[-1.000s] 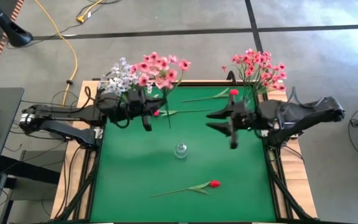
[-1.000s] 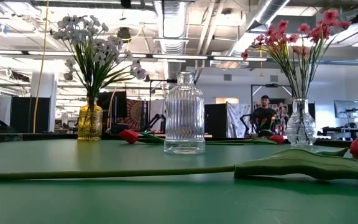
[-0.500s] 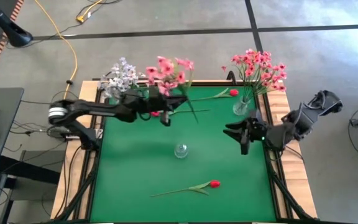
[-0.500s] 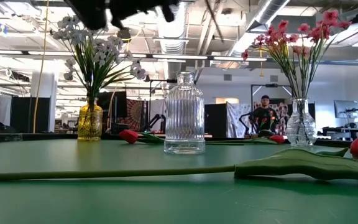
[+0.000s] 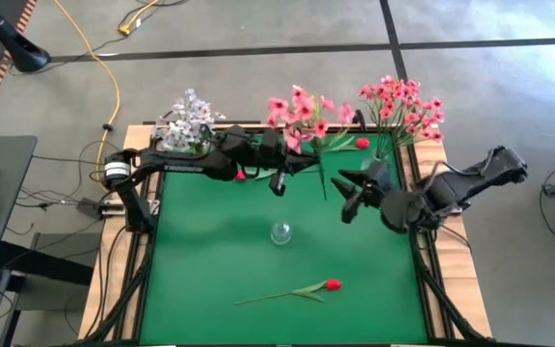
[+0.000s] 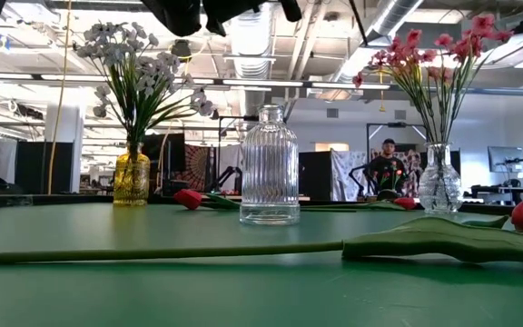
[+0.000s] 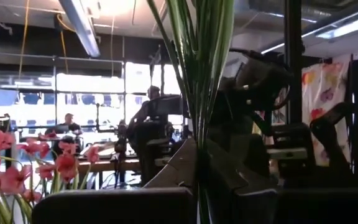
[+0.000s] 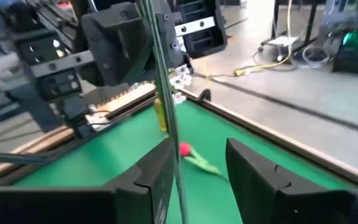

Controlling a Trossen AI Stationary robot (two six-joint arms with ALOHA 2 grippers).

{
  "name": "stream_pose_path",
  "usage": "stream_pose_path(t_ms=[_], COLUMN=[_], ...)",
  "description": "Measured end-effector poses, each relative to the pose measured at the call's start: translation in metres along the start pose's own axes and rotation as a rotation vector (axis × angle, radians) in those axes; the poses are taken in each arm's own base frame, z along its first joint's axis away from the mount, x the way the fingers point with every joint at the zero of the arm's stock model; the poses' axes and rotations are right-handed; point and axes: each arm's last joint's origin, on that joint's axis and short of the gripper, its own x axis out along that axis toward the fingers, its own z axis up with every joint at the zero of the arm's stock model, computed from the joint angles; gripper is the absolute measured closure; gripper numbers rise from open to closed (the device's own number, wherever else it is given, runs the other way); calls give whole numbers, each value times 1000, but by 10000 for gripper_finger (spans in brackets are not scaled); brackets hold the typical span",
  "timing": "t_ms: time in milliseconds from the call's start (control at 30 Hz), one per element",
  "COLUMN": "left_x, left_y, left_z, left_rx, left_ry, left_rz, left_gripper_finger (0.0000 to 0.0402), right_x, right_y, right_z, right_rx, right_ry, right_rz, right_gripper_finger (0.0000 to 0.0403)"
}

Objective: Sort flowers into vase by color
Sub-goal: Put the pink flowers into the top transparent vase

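Note:
My left gripper (image 5: 302,164) reaches over the table's far middle and is shut on a pink many-bloom spray (image 5: 302,108). The spray's green stems (image 7: 197,68) rise past its fingers. My right gripper (image 5: 347,193) is open at the stems' lower ends (image 5: 324,191). In the right wrist view the stems (image 8: 165,118) pass between its fingers (image 8: 253,177), close to one of them; whether they touch, I cannot tell. A clear ribbed vase (image 5: 280,232) stands at the table's middle. Red buds lie near (image 5: 332,284), far (image 5: 361,143) and under the left arm (image 5: 242,175). My left gripper pinches the pink spray's bundled stems (image 7: 199,168) between its two fingers, partway down their length, coming level from the table's left and lying across them. The spray is lifted clear of the table, roughly upright, with blooms above the fingers and stem ends hanging below.
A yellow vase of whitish-lavender flowers (image 5: 186,125) stands at the far left corner. A clear vase of pink sprays (image 5: 398,114) stands at the far right corner. The green table (image 5: 210,260) has free room at its near half, apart from one red bud.
My left gripper has carried the pink spray toward the table's right, from the yellow vase to the far middle, holding it above the table. My right gripper drew back toward the right edge, then came back in toward the stems' lower ends.

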Motion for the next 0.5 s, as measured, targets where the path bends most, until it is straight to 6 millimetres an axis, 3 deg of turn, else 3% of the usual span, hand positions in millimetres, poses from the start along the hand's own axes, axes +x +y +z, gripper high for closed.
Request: stream_pose_path(t_ms=[267,500], left_x=[1,1], left_y=[1,2], left_z=[-1,-1], left_rx=[-28,-23], left_ry=[34,32], left_rz=[4,4], left_gripper_finger=[401,401], right_x=[27,37], right_y=[-4,-14], right_z=[19,25], right_rx=[-109,-133], right_ry=[15,8], right_rz=[174,130], right_gripper_finger=[159,133])
